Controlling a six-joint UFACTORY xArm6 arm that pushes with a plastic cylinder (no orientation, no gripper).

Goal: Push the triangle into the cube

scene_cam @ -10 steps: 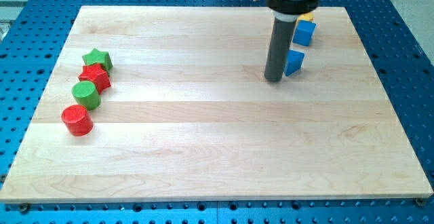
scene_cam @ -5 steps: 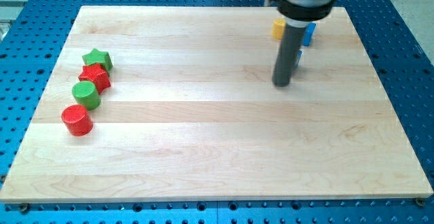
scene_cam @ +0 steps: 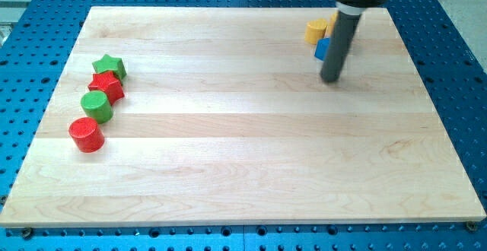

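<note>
My tip (scene_cam: 330, 79) rests on the wooden board (scene_cam: 228, 144) near the view's top right. A blue block (scene_cam: 323, 49) peeks out at the left side of the rod, just above the tip; its shape cannot be made out, as most of it is hidden by the rod. No second blue block shows; the rod and the arm cover the spot right of it. A yellow block (scene_cam: 316, 31) sits just above and left of the blue one, close to the board's top edge.
At the view's left stand a green star (scene_cam: 109, 65), a red block (scene_cam: 106, 87), a green cylinder (scene_cam: 97, 106) and a red cylinder (scene_cam: 86, 135) in a slanted row. A blue perforated table (scene_cam: 456, 68) surrounds the board.
My tip has moved right and towards the view's top. The blue block beside the rod has shifted up towards the yellow block. The blue cube, seen earlier, is now hidden by the rod.
</note>
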